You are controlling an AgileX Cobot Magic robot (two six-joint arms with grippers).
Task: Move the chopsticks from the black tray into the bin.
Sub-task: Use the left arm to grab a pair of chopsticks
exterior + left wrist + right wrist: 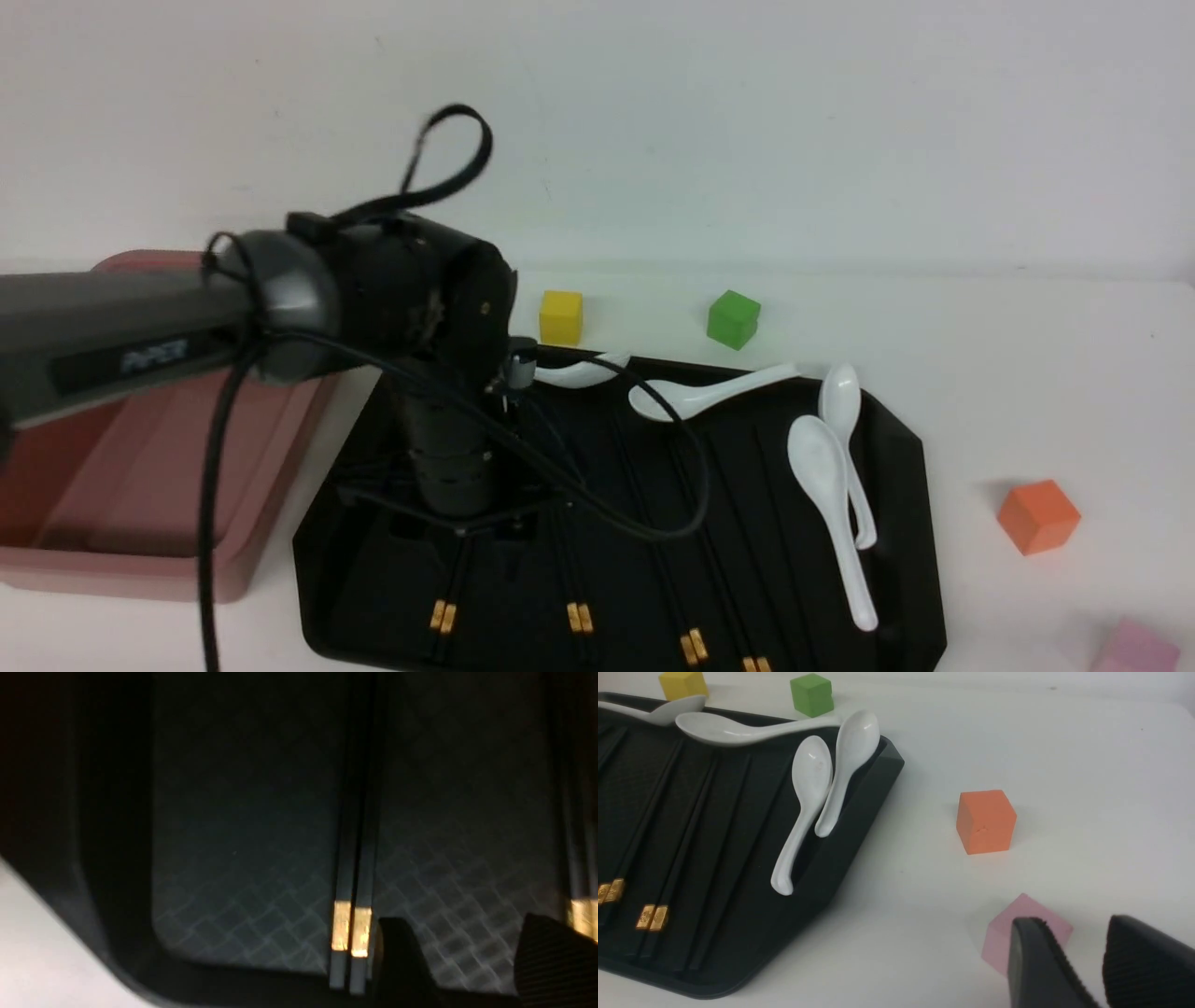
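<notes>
Right gripper point(1078, 933) and pink block point(1024, 933): bin point(177, 467) only partly in front view.

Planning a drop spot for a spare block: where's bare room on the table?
Bare: white tabletop right of the black tray, behind the orange block. Crowded: tray's far edge, with spoons and yellow, green blocks.

Chopsticks point(723, 579) and 4 spoons point(827, 481) in the tray point(901, 523), right of the bin point(271, 485)
</notes>
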